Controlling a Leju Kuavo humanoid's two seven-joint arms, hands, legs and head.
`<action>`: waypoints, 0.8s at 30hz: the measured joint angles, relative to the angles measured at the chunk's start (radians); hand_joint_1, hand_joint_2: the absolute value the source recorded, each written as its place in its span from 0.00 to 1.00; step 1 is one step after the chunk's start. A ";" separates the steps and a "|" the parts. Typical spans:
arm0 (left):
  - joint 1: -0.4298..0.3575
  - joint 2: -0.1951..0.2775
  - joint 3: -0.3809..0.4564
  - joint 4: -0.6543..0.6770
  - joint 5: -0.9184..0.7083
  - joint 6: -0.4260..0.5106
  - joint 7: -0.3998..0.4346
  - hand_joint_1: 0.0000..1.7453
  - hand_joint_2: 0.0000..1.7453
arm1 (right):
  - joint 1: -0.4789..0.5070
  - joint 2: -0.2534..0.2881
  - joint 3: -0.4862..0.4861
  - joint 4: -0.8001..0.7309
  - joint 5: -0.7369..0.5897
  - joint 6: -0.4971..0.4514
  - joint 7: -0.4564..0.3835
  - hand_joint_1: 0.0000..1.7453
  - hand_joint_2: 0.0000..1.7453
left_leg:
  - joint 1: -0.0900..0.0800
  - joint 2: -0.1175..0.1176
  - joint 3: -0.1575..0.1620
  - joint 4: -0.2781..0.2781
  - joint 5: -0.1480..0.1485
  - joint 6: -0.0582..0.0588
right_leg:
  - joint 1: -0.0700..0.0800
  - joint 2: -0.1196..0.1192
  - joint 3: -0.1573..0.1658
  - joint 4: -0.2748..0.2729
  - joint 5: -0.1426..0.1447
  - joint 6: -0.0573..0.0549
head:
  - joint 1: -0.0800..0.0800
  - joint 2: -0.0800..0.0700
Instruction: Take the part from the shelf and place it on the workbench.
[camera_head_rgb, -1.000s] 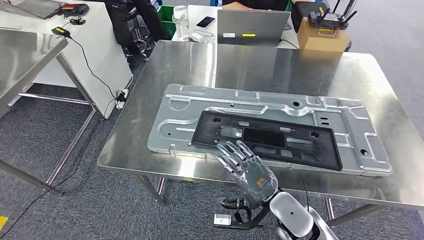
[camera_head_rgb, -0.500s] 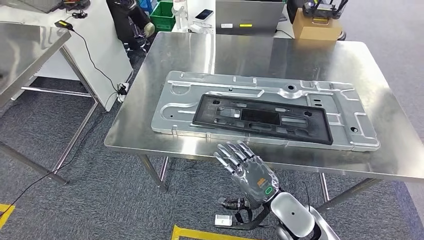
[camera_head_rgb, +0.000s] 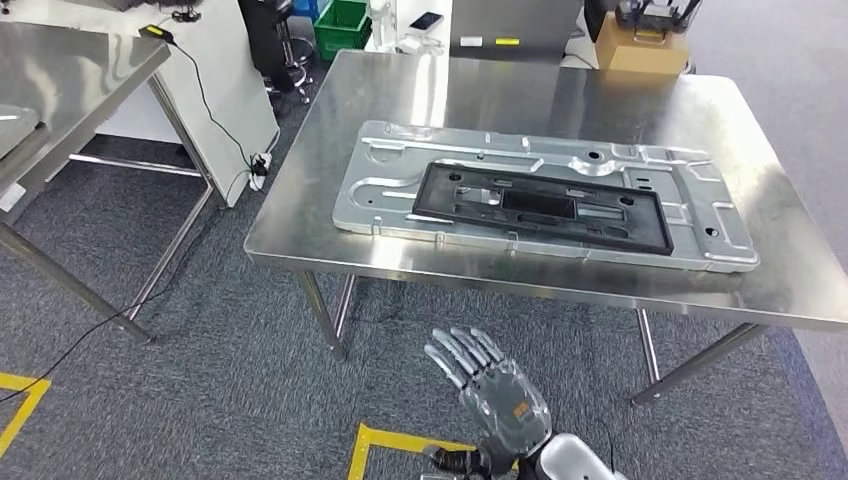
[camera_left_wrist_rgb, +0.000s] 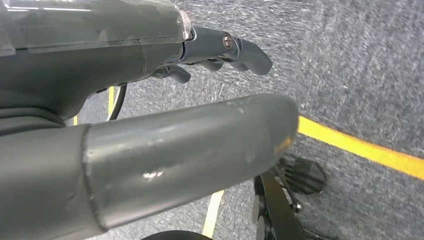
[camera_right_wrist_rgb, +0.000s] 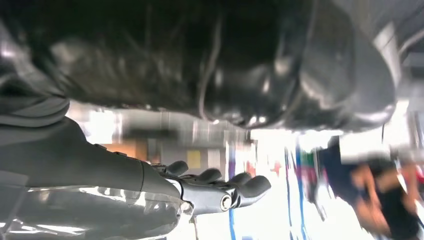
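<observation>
Part (camera_head_rgb: 545, 203) — the black frame — lies flat on the silver panel (camera_head_rgb: 380, 195) on the desk (camera_head_rgb: 420, 95), while the robot backs off, right hand (camera_head_rgb: 490, 385) spread and empty — placing looks done.

Grey speckled carpet floor (camera_head_rgb: 200, 390) with yellow tape lines (camera_head_rgb: 400, 445), shiny stainless-steel tabletop (camera_head_rgb: 560, 90) on slanted metal legs, second steel table (camera_head_rgb: 70, 60), green plastic crate (camera_head_rgb: 345, 25), brown cardboard box (camera_head_rgb: 642, 52).

The right robot hand (camera_head_rgb: 495, 392) is raised on its silver arm, back towards the head camera, fingers (camera_head_rgb: 455, 355) spread and holding nothing. The left robot hand (camera_left_wrist_rgb: 150, 125) hangs low, empty, thumb extended, darker fingers (camera_left_wrist_rgb: 245, 50) stretched out open.
</observation>
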 joint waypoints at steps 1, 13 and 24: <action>0.000 -0.004 0.010 0.000 0.000 0.005 -0.001 0.00 0.00 | 0.028 0.006 -0.009 -0.001 -0.029 0.017 -0.001 0.00 0.00 | 0.000 0.003 -0.013 -0.002 0.013 0.011 | -0.001 0.002 -0.011 0.031 -0.043 0.003 | 0.000 0.000; -0.015 -0.028 0.075 -0.001 0.000 0.054 0.019 0.00 0.00 | 0.211 0.104 -0.249 0.479 -0.379 0.109 0.109 0.00 0.00 | -0.027 0.013 -0.149 0.020 0.128 0.009 | 0.032 0.006 0.214 -0.058 -0.144 -0.051 | 0.000 0.000; -0.033 -0.028 0.059 0.000 0.000 0.064 0.050 0.00 0.00 | 0.117 0.261 -0.802 1.051 -0.151 0.155 0.177 0.00 1.00 | -0.002 0.007 -0.089 0.204 0.005 -0.036 | 0.014 -0.007 0.047 -0.032 -0.024 -0.049 | -0.002 0.000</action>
